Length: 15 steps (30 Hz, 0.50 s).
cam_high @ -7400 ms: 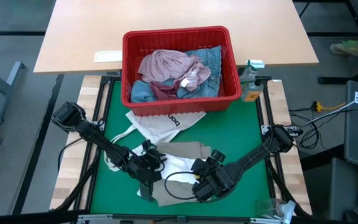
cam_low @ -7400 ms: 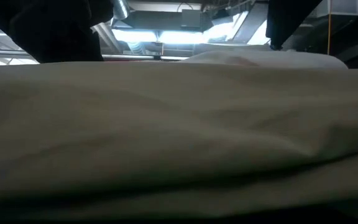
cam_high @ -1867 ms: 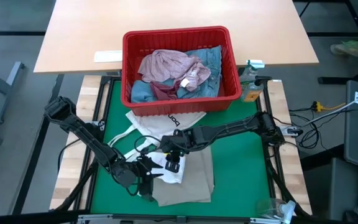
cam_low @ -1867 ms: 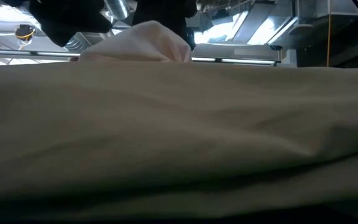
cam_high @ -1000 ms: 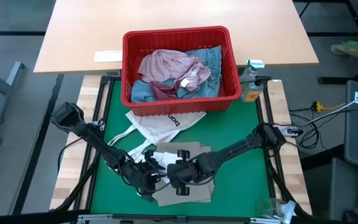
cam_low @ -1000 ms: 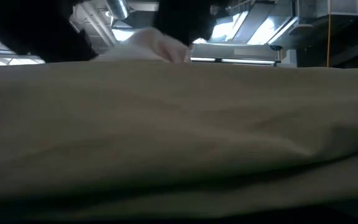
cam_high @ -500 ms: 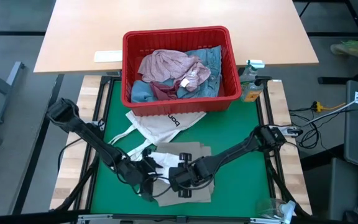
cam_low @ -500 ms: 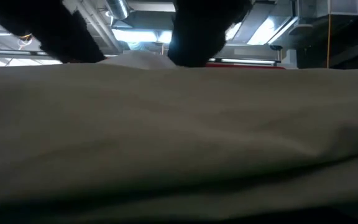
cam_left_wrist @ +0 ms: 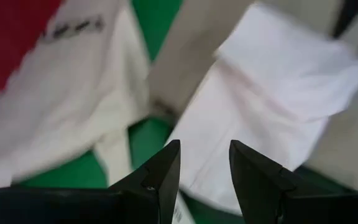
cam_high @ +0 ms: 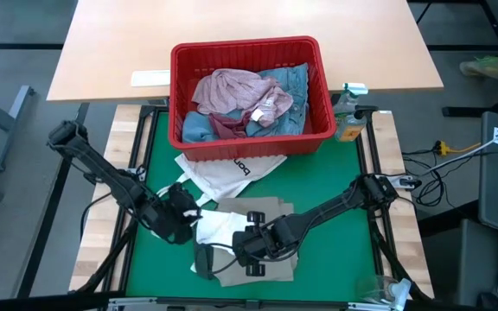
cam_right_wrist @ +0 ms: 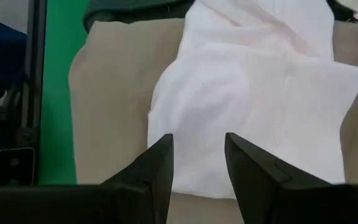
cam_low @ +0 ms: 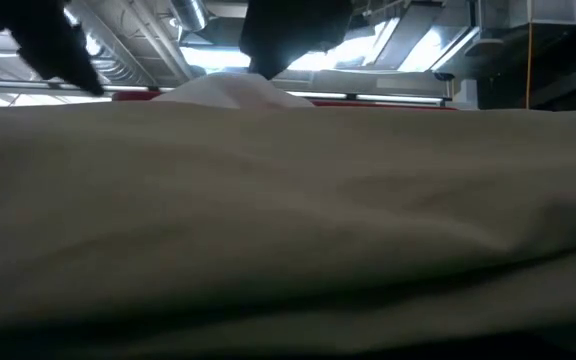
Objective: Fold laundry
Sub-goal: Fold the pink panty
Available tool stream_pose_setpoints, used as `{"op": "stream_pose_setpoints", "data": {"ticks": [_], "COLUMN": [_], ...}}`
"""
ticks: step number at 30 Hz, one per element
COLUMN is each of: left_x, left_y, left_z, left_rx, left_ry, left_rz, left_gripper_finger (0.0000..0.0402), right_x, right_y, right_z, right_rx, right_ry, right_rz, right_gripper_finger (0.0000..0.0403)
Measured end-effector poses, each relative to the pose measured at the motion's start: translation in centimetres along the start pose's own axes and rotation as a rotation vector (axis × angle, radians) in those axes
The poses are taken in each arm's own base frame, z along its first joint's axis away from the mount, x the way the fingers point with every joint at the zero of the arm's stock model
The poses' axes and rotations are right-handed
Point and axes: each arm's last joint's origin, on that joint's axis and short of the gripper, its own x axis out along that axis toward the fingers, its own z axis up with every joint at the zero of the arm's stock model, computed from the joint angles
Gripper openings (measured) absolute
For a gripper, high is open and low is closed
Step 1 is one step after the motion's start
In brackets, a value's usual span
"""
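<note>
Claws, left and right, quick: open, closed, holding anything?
Left claw: open, holding nothing, above the white garment.
Right claw: open, holding nothing, over the same garment.

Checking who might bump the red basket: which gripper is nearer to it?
Left. The left gripper sits above the white cloth, closer to the red basket. The right gripper is farther toward the table's front, over the beige trousers.
</note>
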Motion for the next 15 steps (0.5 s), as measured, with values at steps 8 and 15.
{"op": "stream_pose_setpoints", "data": {"ticks": [8, 15], "left_x": [2.1, 3.5], "left_y": [1.3, 1.7], "left_z": [-1.8, -2.9], "left_rx": [-0.225, -0.358], "left_ry": [0.113, 0.119], "left_rz": [0.066, 0.062], "left_gripper_finger": [0.0132, 0.0132], "right_x": [0.0, 0.0], "right_y": [0.0, 0.0], "right_z": [0.0, 0.0], "right_rx": [0.000, -0.023], "right_ry": [0.000, -0.001], "right_rz": [0.000, 0.001], "right_gripper_finger": [0.0143, 0.0143]}}
